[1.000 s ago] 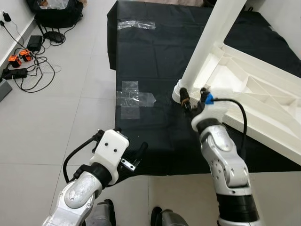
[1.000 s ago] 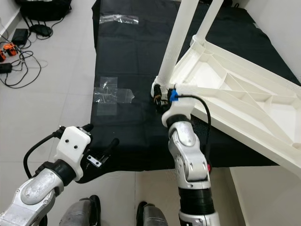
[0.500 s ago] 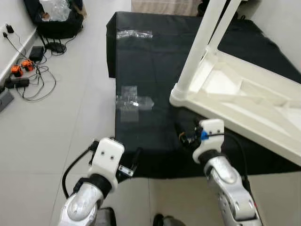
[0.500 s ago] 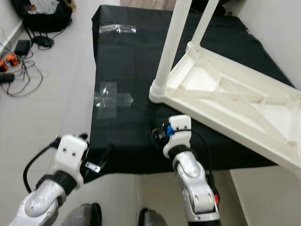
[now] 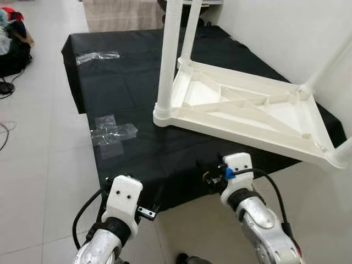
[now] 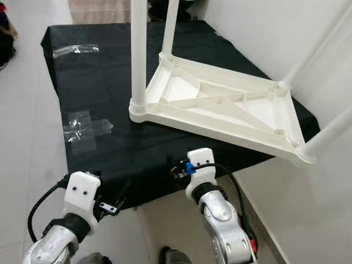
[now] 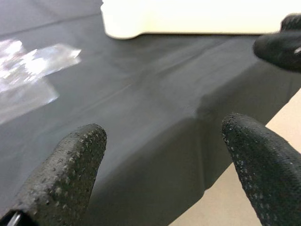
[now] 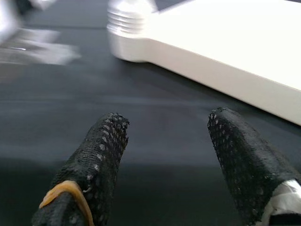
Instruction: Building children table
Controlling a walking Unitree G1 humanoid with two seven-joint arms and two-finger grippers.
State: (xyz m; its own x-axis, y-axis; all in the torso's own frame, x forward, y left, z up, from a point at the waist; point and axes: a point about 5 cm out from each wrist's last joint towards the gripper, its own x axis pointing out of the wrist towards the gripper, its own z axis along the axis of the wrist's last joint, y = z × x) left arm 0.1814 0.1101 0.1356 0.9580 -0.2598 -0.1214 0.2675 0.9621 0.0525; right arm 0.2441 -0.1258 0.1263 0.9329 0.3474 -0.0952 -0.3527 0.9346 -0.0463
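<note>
A white plastic children's table [image 5: 242,107] lies upside down on a black cloth [image 5: 121,82], with its legs pointing up. The near-left leg [image 5: 167,55] stands in its corner socket. My right gripper [image 5: 208,175] hovers low over the cloth's front edge, short of the table's near rim [image 8: 225,42], and is open with nothing between its fingers [image 8: 96,160]. My left gripper [image 5: 157,198] is open and empty over the cloth's front-left edge, fingertips [image 7: 70,169] apart.
Clear plastic patches [image 5: 113,135] lie on the cloth left of the table, and another wrapper [image 5: 99,56] lies farther back. A white wall [image 5: 286,33] runs close along the right side. Tiled floor [image 5: 38,154] lies to the left and in front.
The view has swung right. My right gripper has come away from the base of the near-left leg and drawn back to the cloth's front edge. The left arm has barely moved.
</note>
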